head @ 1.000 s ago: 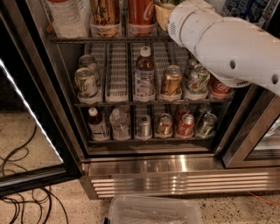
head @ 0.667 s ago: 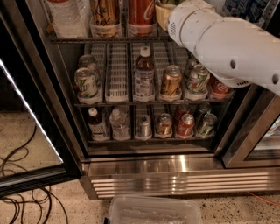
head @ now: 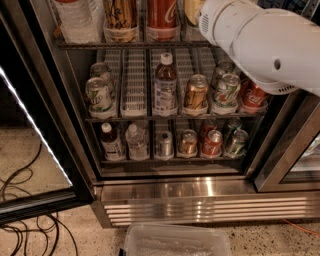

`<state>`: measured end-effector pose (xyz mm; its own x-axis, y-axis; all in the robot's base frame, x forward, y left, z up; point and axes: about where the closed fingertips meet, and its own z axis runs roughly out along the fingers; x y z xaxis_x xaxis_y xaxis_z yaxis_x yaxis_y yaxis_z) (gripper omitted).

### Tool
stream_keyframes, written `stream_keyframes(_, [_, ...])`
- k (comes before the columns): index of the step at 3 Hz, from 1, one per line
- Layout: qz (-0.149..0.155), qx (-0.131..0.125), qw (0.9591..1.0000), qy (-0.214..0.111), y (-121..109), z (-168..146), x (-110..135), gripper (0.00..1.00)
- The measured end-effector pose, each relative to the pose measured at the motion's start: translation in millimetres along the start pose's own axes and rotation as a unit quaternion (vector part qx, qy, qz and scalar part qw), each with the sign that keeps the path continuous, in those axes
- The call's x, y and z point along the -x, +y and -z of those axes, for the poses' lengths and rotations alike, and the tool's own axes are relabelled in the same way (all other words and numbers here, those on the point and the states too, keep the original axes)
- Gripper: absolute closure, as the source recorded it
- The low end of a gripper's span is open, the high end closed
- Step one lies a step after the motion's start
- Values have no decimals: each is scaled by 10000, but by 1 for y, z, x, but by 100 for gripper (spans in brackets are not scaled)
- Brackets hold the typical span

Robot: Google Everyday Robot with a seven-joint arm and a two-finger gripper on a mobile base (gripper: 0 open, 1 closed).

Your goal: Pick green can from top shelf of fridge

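white arm (head: 260, 45) reaches into fridge (head: 200, 192) at top shelf (head: 80, 45), right of red cola can (head: 161, 15) — gripper hidden behind it, open or closed: cannot tell.

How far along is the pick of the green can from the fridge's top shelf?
Done: glass-door steel fridge stands open; white arm reaches the dark wire top shelf. In hand: gripper out of view behind arm; shiny green can sits shelved. Left: withdrawal.
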<state>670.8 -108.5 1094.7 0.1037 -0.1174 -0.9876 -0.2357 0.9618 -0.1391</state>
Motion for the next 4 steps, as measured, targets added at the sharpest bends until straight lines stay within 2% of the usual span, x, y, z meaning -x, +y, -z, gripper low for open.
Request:
stream_keyframes(1, [-247,-127,9996,-106,-16,5,15,100])
stream_keyframes(2, [-464,-31,9989,-105,-21,12,28,100])
stream_keyframes(3, [-847,434,9955,-5,-3,17,52,100])
stream_keyframes(4, [-1407,1121,9834,231,31,27,75,100])
